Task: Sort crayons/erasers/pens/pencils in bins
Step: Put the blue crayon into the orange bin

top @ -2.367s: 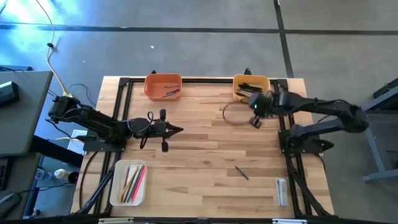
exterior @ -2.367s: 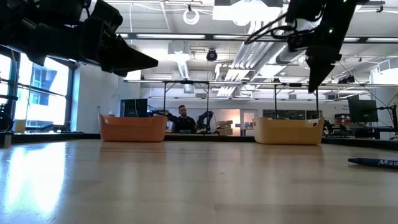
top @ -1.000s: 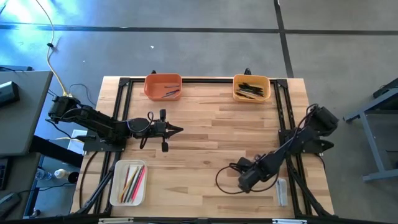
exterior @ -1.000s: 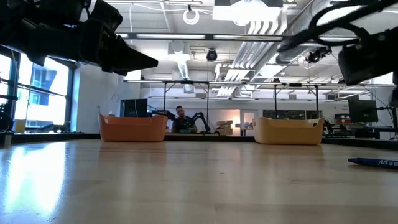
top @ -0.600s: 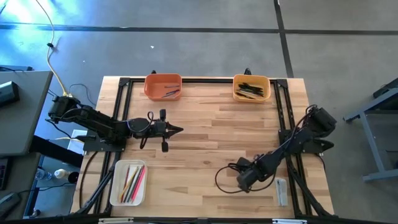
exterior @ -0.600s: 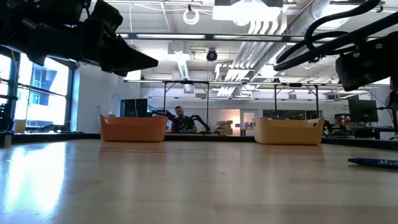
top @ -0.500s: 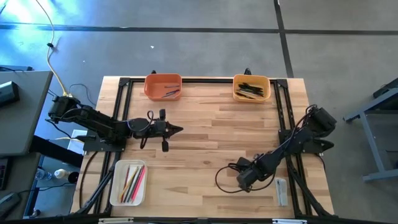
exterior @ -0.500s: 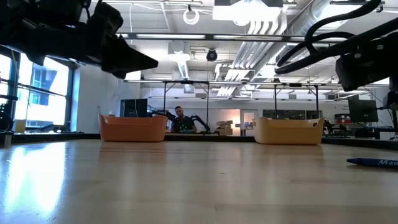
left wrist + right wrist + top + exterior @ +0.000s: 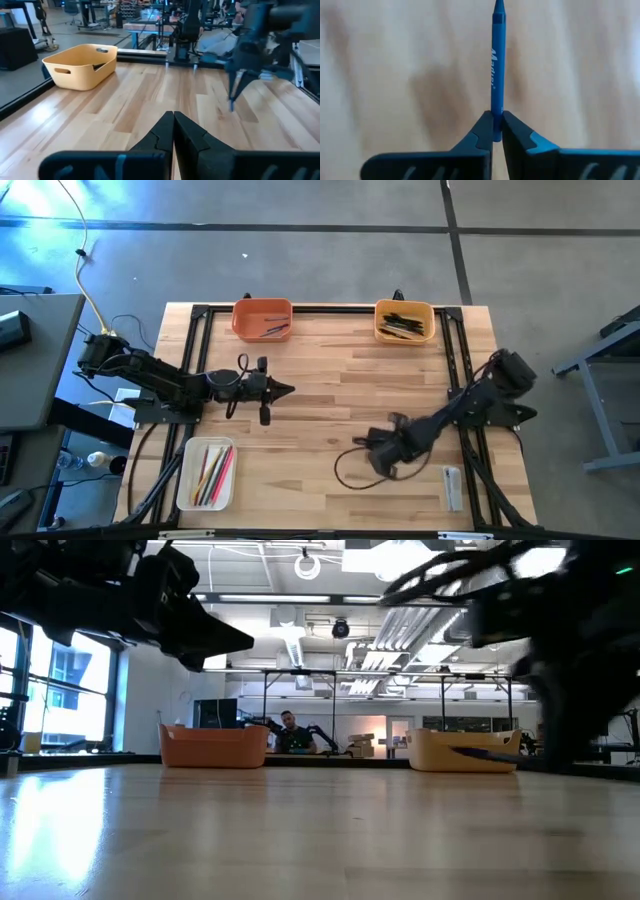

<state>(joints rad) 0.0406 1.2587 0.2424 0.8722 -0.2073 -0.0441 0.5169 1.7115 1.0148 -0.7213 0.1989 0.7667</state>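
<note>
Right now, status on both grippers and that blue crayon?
Right gripper shut on blue crayon, lifted off table. Left gripper shut, empty, waiting mid-table. Nothing in the way.

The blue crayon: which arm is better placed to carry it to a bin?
Right. The right tool is already shut on the slim blue crayon. The left tool waits shut and empty at the table's left side.

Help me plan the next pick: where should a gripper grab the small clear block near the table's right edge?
Probably from straight above, with the fingers closing across the short width at the middle of the clear block. It lies flat, and it is long and narrow.
</note>
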